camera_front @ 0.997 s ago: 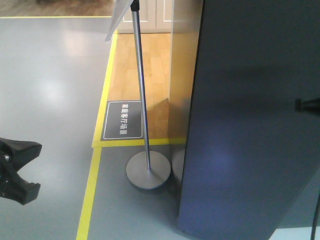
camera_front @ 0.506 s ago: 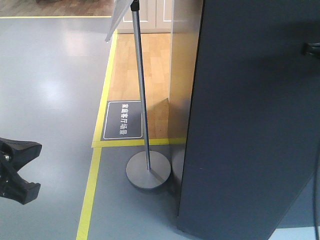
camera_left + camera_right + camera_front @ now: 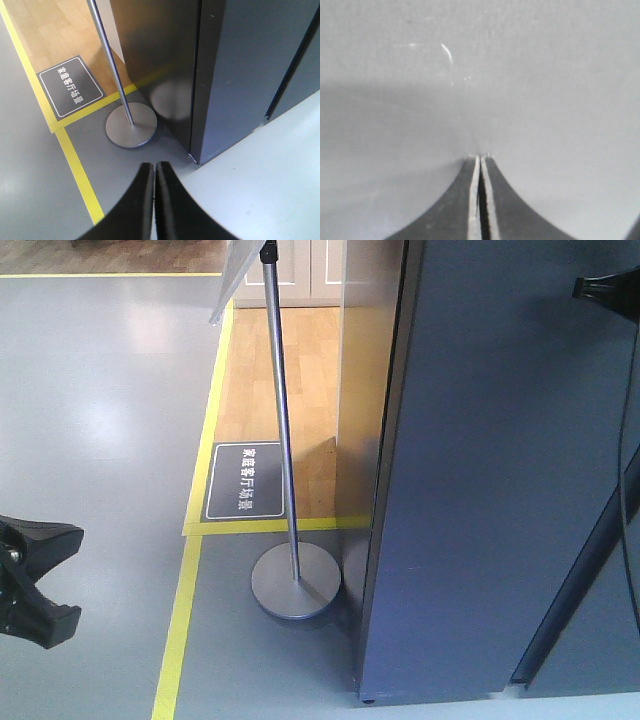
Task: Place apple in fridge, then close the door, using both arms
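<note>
From the front, the door (image 3: 500, 480) has swung further toward the fridge (image 3: 372, 390) than a second ago; its dark grey face now stands almost flush, with only a thin seam at its right edge. The right gripper (image 3: 605, 287) has climbed from mid-height to the top right corner. I judge the closing nearly finished. The apple is out of sight, presumably inside.

From the left wrist, the left gripper (image 3: 153, 172) hangs with jaws pressed together, empty, over the floor, well clear of the door's bottom corner (image 3: 200, 157) and the sign stand's base (image 3: 131, 125).

From the right wrist, the right gripper's tips (image 3: 479, 159) are squeezed together, holding nothing, touching the door's grey face (image 3: 480, 75).
</note>
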